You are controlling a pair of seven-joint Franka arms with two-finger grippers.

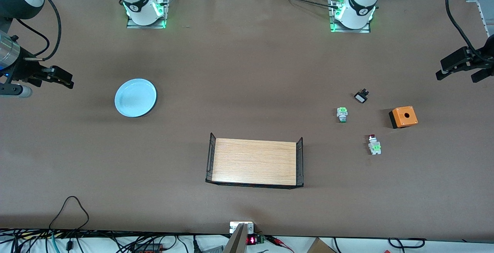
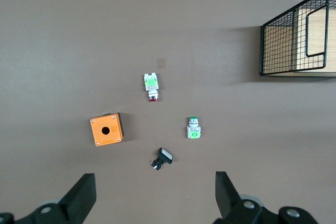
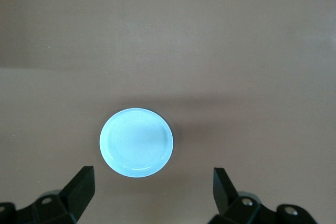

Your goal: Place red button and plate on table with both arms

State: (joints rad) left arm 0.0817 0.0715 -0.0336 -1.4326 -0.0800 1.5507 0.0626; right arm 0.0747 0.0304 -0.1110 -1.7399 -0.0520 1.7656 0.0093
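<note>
While the plate (image 1: 135, 97), 10 o'clock of the wooden stand (image 1: 254, 162), and red button (image 1: 373, 144), 3 o'clock, lie on the tabletop (image 1: 247, 71), left gripper (image 2: 155, 181) and right gripper (image 3: 152, 174) hover wide-jawed; if stand-bound, each needs grasping.

Blue plate (image 1: 135, 97), red button (image 1: 373, 144), wooden rack (image 1: 254, 162), both pincers raised

Pale-blue plate (image 1: 135, 97) upright — red button (image 1: 374, 144) toppled.

brown table (image 1: 239, 71); wood-topped wire shelf (image 1: 254, 161); cables (image 1: 69, 241) along near edge.
</note>
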